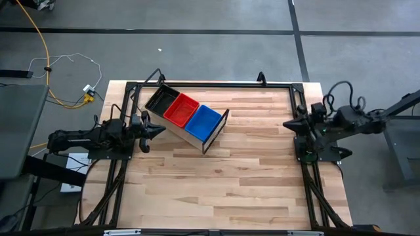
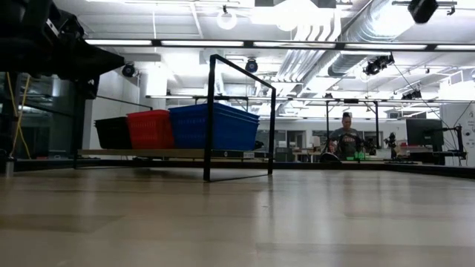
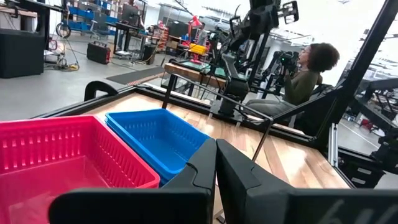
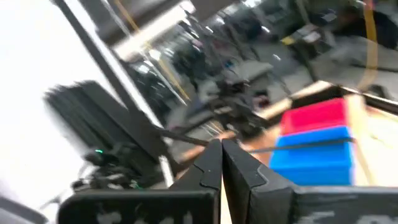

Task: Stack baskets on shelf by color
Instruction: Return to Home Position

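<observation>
Ok so here's where I'm at. My left gripper [image 1: 159, 129] hangs over the left part of the table [image 1: 249, 183]. Its fingers are pressed together with nothing between them, and the tip points at the shelf [image 1: 188, 136]. It's near the shelf's long side, and I can't tell from above whether it actually touches. My right gripper [image 1: 287, 124] is over by the right edge, also pinched together on nothing. It's well apart from the shelf and points across the table toward it.

The shelf sits at an angle on the left half of the table, nearer my left arm. Its thin black frame [image 1: 218, 130] is at the end closest to the middle of the table. There are three colours in a row on it:

- The black basket [image 1: 161, 99] is at the end toward the left edge.
- The red basket [image 1: 181, 109] is in the middle.
- The blue basket [image 1: 204, 120] is right by the frame end.

They sit side by side, snug against each other, each colour in its own spot. From table height the blue stands a bit taller than the red, and the red a bit taller than the black. Whether each colour is a single basket or a nested stack, I honestly can't count from these views.

My left wrist camera looks over the red and blue ones, right next to each other. Way off in the room behind the table there's a person [image 2: 346, 137] at a desk.
</observation>
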Tool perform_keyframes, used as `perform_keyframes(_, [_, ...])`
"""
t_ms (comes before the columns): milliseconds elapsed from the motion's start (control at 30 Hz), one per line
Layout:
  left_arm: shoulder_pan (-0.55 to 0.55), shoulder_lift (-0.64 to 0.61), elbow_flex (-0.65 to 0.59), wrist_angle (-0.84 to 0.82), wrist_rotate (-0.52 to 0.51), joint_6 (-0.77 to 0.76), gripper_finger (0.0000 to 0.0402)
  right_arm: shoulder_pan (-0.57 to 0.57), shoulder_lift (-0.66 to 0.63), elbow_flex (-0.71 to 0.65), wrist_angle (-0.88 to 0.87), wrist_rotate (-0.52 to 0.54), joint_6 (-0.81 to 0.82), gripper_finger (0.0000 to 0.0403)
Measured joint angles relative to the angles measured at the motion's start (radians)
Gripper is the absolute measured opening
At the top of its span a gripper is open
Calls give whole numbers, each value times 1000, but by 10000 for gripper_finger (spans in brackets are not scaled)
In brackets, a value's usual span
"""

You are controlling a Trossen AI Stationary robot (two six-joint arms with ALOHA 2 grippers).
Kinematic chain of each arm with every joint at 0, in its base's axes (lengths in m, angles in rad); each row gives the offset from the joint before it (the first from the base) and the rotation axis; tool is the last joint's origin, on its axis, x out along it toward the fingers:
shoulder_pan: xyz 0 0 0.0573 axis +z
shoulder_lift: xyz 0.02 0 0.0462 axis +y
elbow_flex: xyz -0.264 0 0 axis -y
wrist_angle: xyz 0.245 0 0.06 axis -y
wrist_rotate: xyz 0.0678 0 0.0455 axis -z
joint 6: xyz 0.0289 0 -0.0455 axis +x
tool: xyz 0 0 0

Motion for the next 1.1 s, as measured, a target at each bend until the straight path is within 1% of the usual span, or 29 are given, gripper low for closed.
perform_keyframes(67, [0, 0, 0, 0, 0, 0, 1, 0, -67, -104, 113, -30, -16, 0])
perform_keyframes(167, [0, 0, 0, 0, 0, 0, 1, -2, -158, -271, 275, -35, -28, 0])
perform_keyframes(267, [0, 0, 0, 0, 0, 0, 1, -27, -259, -375, 294, -28, -12, 0])
perform_keyframes(300, [0, 0, 0, 0, 0, 0, 1, -40, -271, -397, 300, -30, 4, 0])
perform_keyframes(467, [-1, 3, 1, 1, -2, 0, 1, -105, -252, -411, 273, -130, 29, 0])
perform_keyframes(633, [-1, 6, 1, 0, -6, 0, 1, -170, -269, -413, 261, -140, -4, 0])
perform_keyframes(700, [-1, 10, 1, 3, -5, 0, 1, -194, -269, -441, 301, -149, -4, 0])
perform_keyframes(800, [-1, 11, 1, 2, -4, 0, 1, -223, -269, -526, 384, -210, 10, 0])
perform_keyframes(833, [-1, 11, 1, 3, -4, 0, 1, -231, -269, -554, 411, -216, 21, 0])
perform_keyframes(967, [-1, 11, 1, 1, -4, 0, 1, -260, -269, -641, 466, -204, -27, 0])
perform_keyframes(1100, [-1, 11, 1, 1, -4, 0, 1, -270, -264, -646, 362, -119, -94, 0])
